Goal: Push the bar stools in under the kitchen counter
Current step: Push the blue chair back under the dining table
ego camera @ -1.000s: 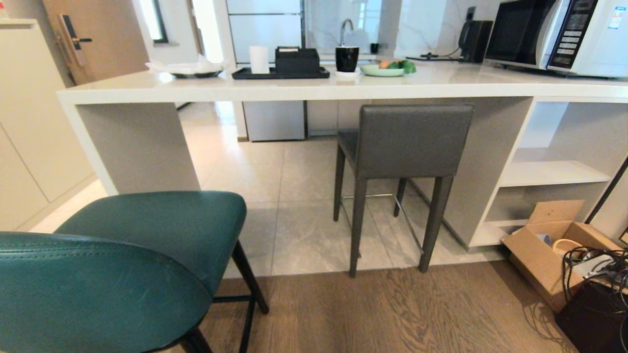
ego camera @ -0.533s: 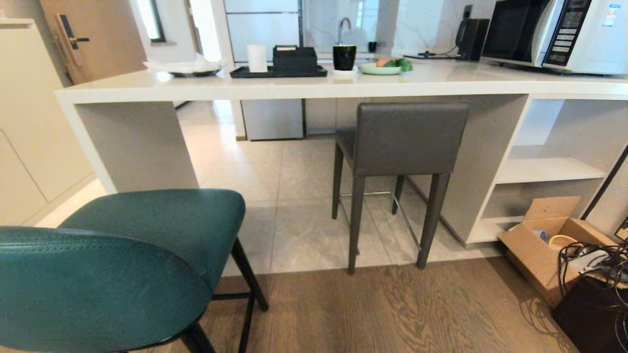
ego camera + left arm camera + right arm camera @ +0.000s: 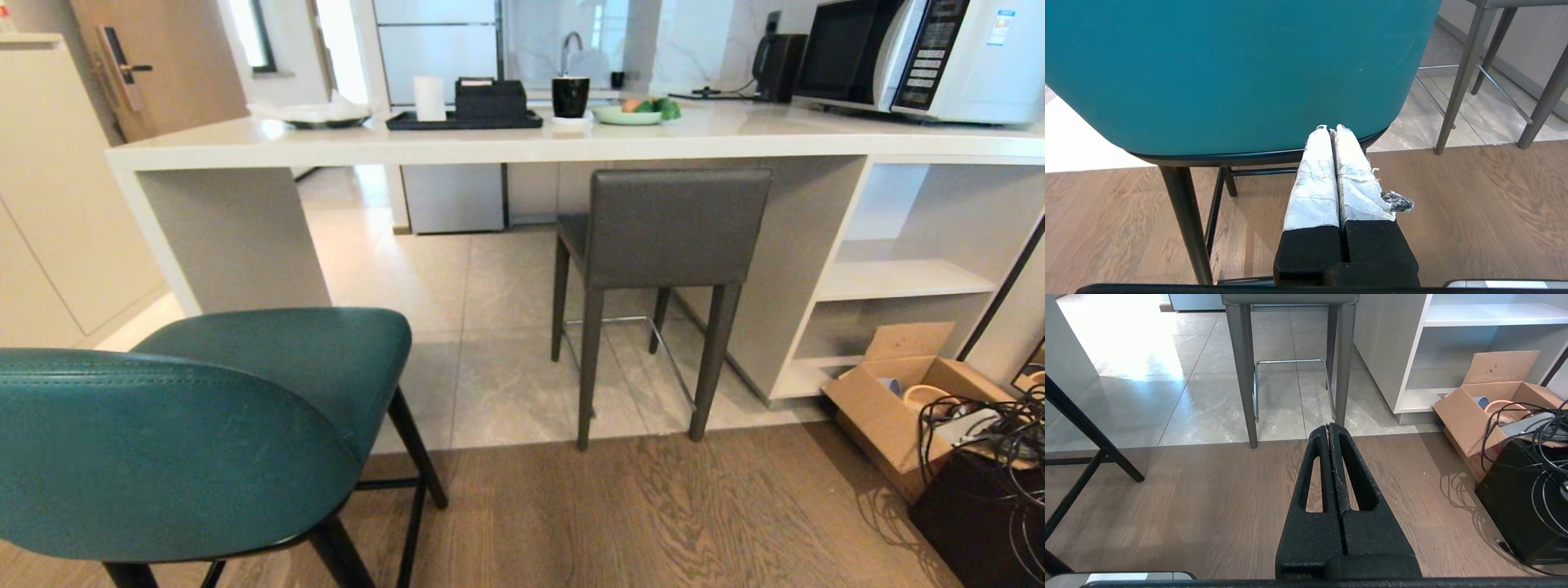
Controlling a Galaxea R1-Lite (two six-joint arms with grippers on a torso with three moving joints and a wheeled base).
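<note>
Head view nearer teal stool (image 3: 204,433)

The head view looks forward and slightly down from behind the teal stool (image 3: 188,441), facing the kitchen counter (image 3: 522,147) well beyond it. The left wrist view sits low and very near the teal stool's back (image 3: 1229,69), aimed at it over pressed-together fingertips (image 3: 1327,163). The right wrist view looks low across wood floor toward the grey stool (image 3: 1290,355) under the counter. All 3 views share the grey stool's legs.
</note>
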